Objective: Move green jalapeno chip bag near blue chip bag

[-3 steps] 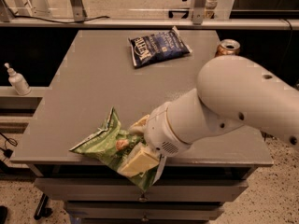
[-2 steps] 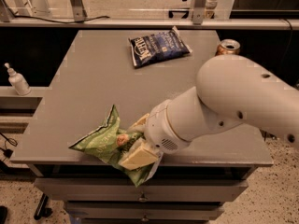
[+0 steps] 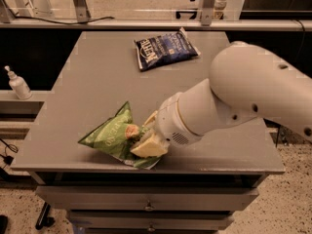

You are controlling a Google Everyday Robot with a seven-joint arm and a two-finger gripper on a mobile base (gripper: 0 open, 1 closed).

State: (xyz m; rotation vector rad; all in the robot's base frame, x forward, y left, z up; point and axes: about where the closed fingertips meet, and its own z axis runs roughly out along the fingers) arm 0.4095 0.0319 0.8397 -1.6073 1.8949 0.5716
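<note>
**Counter** [image 3: 92, 77]: grey flat top, fills most of the view. Its right rear corner is just clear of the arm. Drawers [image 3: 146, 199] sit below the front edge, and the lowest is cut off by the frame.

**Arm** [image 3: 243, 91]: white and bulky, enters from the right edge, where it is cut off. A big rounded joint sits over the counter's right side. From there the forearm slopes down and left to a ringed wrist above the front edge. Base not in view.

**Green bag** [image 3: 108, 135]: crumpled, front-left of the counter, right by the front edge. Its left end juts out in a point and its right end disappears under the tool. Lettering only partly readable. Cannot tell whether the underside rests on the counter or is just clear of it.

**Blue bag** [image 3: 165, 48]: lies flat at rear centre, turned at an angle, well apart from the green bag. Nothing touches it.

**Tool** [image 3: 141, 135]: at the wrist's end, low over the front edge, clamped on the green bag's right end. One pale finger [image 3: 148, 147] lies across the bag's lower right and the other shows above, with foil bunched between them. The tool's body is mostly hidden by the wrist.

**Bottle** [image 3: 18, 84]: small, white, pump top, off the counter on a ledge at left.
</note>
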